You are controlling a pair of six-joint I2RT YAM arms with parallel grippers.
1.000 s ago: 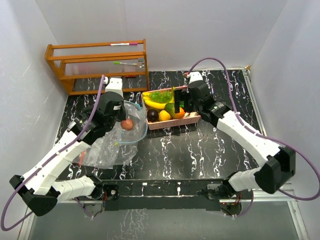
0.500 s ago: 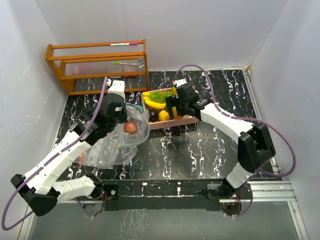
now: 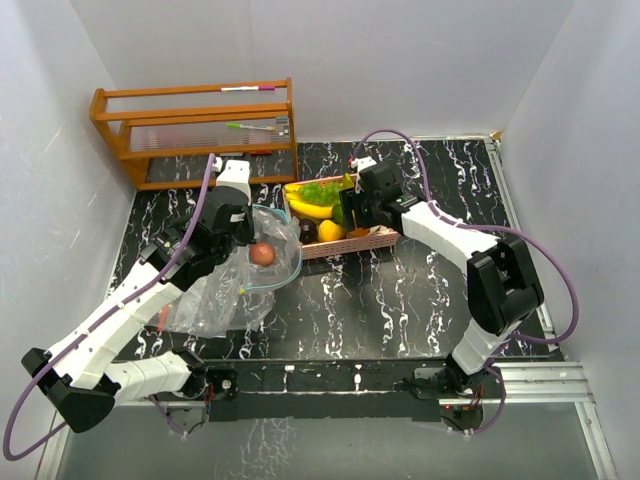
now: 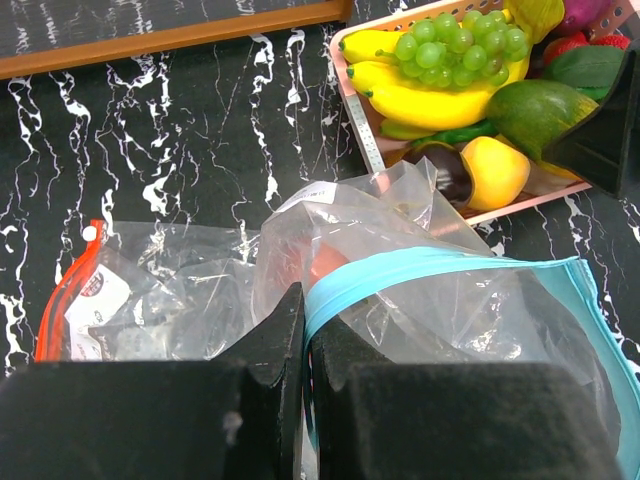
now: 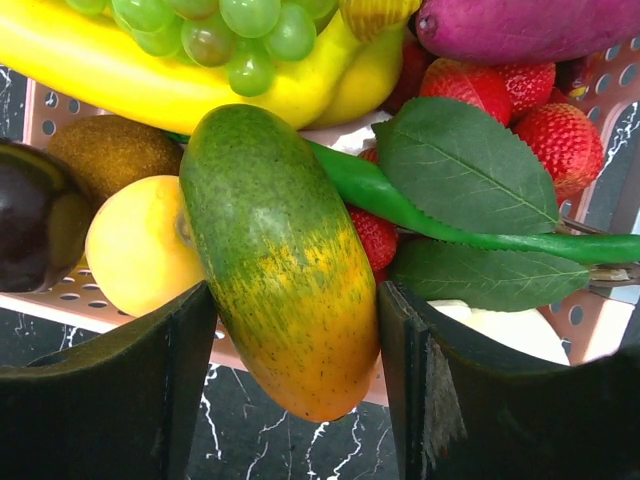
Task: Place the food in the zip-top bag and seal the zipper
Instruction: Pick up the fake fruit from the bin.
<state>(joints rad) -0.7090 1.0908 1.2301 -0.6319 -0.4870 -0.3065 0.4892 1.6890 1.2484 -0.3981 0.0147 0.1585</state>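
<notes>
The food fills the pink tray (image 3: 372,240), glossy and toy-bright. A yellow banana bunch (image 5: 130,85) has a cluster of green grapes (image 5: 230,30) draped over it. With them are a brown kiwi (image 5: 110,150), a round yellow lemon (image 5: 140,250), a dark plum (image 5: 30,230), red strawberries (image 5: 525,115) and two serrated green leaves (image 5: 470,165). A purple sweet potato (image 5: 540,25) lies at a corner of the tray.

The mango (image 5: 285,260) is green at one end, fading through yellow to orange at the other. It lies over the tray's rim, beside the lemon. The right jaws straddle it with a black finger (image 5: 100,400) against each flank, grasping the mango while it rests in the tray.

To the left of the tray, on the black, white-veined counter (image 3: 400,300), lies the clear zip-top bag (image 4: 450,320). Its mouth bulges up just beside the tray's left end. One reddish round fruit (image 3: 262,254) sits inside the bag. The left jaws are clenched on the bag's blue zipper strip (image 4: 400,272), which runs out from between their pads.

A flat clear packet with a red edge (image 4: 65,300) lies on the side of the bag away from the tray. A wooden rack (image 3: 200,125) stands beyond the tray's left end, against the back wall.
</notes>
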